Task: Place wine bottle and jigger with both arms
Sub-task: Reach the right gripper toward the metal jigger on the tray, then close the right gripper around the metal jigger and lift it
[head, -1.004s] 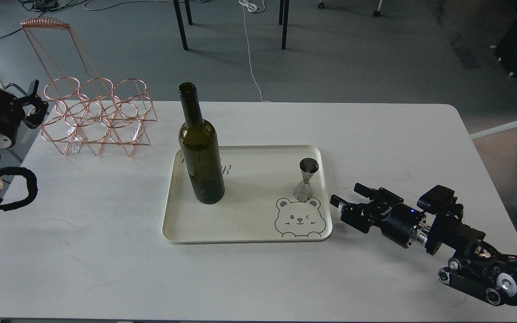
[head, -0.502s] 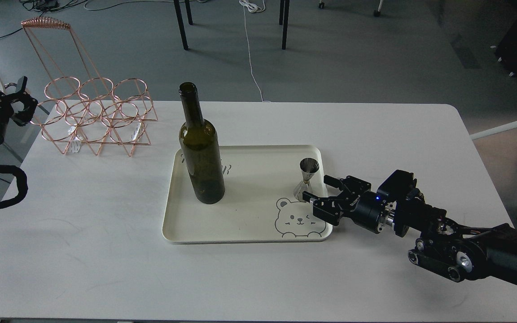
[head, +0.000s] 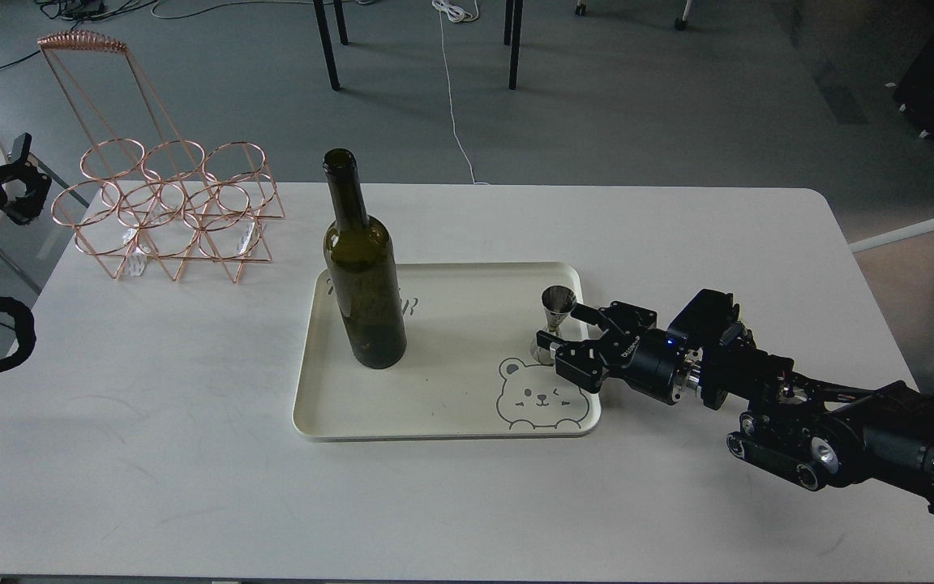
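- Grey flooring is stretching behind a white table (head: 191, 454), with chair legs and a cable showing at the far side.
- From the head view, a cream tray (head: 434, 426) with a bear drawing is sitting mid-table, and a copper wire rack (head: 167, 215) is standing at the far left corner.
- The wine bottle (head: 363, 284) is standing upright on the tray's left part; the jigger (head: 555, 312) is standing upright near the tray's right edge — well apart from the bottle.
- The right pincer (head: 571, 334) is reaching over the tray's right rim, its fingers spread wide on either side of the jigger; whether they are touching it I cannot tell.
- The left pincer (head: 19, 174) is hanging off the table's left edge — its fingers are looking parted, holding nothing.
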You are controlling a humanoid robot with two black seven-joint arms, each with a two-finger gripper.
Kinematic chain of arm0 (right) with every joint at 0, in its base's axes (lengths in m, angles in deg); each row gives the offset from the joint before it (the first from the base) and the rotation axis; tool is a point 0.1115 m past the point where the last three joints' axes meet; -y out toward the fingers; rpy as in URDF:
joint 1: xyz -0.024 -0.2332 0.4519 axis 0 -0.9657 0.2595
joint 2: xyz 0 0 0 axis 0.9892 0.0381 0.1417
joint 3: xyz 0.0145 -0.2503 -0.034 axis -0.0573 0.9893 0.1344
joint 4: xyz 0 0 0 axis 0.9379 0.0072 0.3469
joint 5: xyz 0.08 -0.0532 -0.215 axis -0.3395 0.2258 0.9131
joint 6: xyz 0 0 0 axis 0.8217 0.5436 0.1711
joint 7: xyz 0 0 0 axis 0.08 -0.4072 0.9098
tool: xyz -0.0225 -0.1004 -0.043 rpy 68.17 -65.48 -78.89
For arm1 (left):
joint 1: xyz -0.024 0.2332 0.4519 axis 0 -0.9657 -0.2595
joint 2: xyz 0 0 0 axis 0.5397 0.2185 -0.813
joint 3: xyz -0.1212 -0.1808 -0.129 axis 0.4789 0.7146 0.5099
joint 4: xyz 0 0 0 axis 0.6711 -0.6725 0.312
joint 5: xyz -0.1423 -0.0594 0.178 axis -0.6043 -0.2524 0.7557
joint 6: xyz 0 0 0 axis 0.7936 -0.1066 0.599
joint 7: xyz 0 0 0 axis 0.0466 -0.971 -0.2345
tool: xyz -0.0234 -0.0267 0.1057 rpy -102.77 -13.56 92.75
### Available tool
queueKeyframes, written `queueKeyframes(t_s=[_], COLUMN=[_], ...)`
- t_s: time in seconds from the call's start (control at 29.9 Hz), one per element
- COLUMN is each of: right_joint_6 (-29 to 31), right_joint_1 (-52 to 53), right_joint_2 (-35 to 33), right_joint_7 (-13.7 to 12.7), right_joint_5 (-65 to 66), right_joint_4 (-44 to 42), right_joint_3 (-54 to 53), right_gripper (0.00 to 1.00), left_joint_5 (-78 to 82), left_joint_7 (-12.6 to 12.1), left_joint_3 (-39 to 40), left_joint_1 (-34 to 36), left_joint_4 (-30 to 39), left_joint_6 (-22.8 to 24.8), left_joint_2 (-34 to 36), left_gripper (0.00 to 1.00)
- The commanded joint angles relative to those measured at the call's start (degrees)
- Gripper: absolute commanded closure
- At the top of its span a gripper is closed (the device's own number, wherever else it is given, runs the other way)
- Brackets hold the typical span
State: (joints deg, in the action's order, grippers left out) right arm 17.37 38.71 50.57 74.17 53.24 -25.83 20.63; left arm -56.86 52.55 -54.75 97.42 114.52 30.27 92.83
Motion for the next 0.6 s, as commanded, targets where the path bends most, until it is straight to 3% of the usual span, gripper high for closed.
queueKeyframes(t_s=[0.0,0.57], right_joint_6=[0.0,0.0], right_joint_1=[0.14,-0.56], right_joint_2=[0.87,0.87], right_joint_7=[0.0,0.0], right_joint_5=[0.01,0.1], right_joint_4=[-0.1,-0.19], right_joint_3=[0.0,0.17], right_gripper=[0.34,0.63], left_joint_5=[0.0,0.09], left_joint_7=[-0.03,-0.03], left_joint_3=[0.0,0.0], left_joint_1=[0.0,-0.09], left_joint_4=[0.0,0.0], left_joint_6=[0.0,0.0], left_joint_2=[0.02,0.02], left_gripper=[0.02,0.02])
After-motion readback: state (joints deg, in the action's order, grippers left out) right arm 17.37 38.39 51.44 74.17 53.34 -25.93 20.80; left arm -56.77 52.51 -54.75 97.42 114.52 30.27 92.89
